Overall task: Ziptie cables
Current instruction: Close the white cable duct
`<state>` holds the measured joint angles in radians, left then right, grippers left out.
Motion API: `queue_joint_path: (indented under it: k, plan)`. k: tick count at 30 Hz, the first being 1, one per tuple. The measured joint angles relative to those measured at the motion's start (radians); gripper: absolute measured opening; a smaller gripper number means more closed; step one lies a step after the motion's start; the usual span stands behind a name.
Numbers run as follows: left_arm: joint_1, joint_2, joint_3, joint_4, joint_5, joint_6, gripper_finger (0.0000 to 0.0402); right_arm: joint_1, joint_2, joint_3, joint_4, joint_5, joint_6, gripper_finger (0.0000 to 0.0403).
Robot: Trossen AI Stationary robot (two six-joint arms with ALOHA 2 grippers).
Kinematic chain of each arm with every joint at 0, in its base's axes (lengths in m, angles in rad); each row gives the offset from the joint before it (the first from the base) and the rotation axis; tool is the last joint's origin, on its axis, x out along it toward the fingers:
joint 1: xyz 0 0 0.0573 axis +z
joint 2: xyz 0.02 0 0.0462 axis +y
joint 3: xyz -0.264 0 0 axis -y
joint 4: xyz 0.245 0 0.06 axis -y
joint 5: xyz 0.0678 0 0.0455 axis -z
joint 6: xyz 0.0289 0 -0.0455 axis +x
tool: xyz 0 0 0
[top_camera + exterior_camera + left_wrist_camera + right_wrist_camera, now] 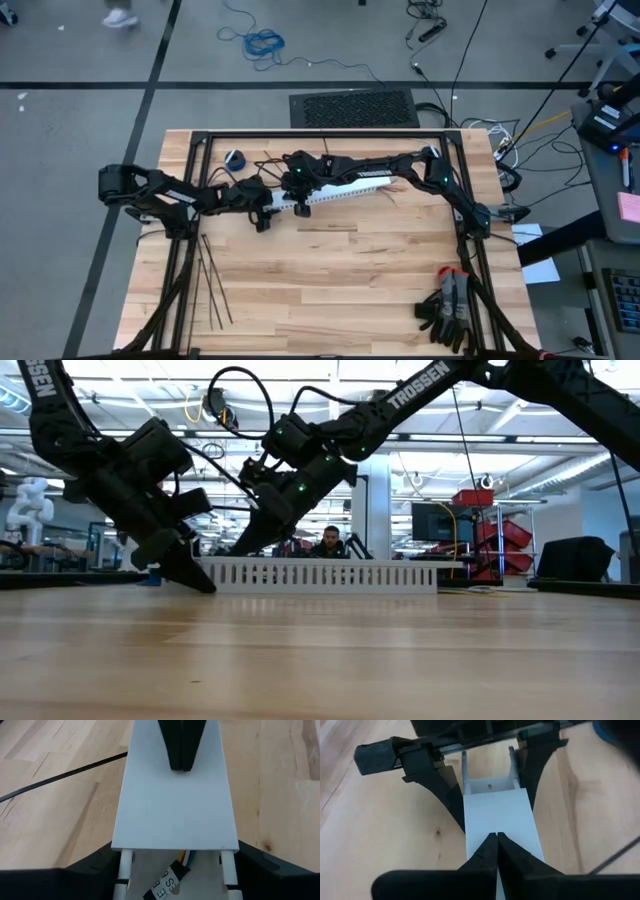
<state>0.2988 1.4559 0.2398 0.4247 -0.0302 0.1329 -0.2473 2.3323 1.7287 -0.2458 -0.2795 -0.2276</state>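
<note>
One wooden table (330,280) (workshop behind)

Arms: I see both in matt black, built of chunky jointed segments; white capital lettering reading TROSSEN runs along one upper link in my low view
Lights: small green lamps glow on the joints near the wrists
Leads: thick black cables loop in arcs above the links
Left gripper (487,790): two black fingers flaring wide from a black crossbar, a squarish black block at one end of it
Right gripper (181,766): black fingers tapering to flat, narrow, blunt tips
</note>
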Motion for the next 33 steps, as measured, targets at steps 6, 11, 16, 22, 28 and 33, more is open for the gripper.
queue_joint_path:
  k: [6,11,16,22,28,33]
  plan:
    - [0.001,0.011,0.002,0.031,0.028,-0.003,0.0259,0.037,0.036,-0.001,0.151,-0.02,0.006,0.0]
    - [0.001,-0.018,0.003,0.029,0.025,0.004,0.0259,0.053,0.024,-0.002,0.176,0.038,-0.007,0.0]
    - [0.0,-0.116,0.003,-0.028,0.025,0.024,0.0259,0.065,-0.048,-0.01,0.122,0.074,-0.049,0.0]
    - [-0.007,-0.19,0.006,-0.066,0.022,0.034,0.026,0.06,-0.113,-0.005,0.069,0.072,-0.073,0.0]
    - [-0.014,-0.168,0.006,-0.04,0.087,0.031,0.0274,0.056,-0.106,-0.005,0.029,0.118,-0.073,0.0]
    - [-0.02,-0.121,0.006,-0.025,0.107,0.03,0.0314,0.048,-0.094,-0.004,0.002,0.128,-0.073,0.0]
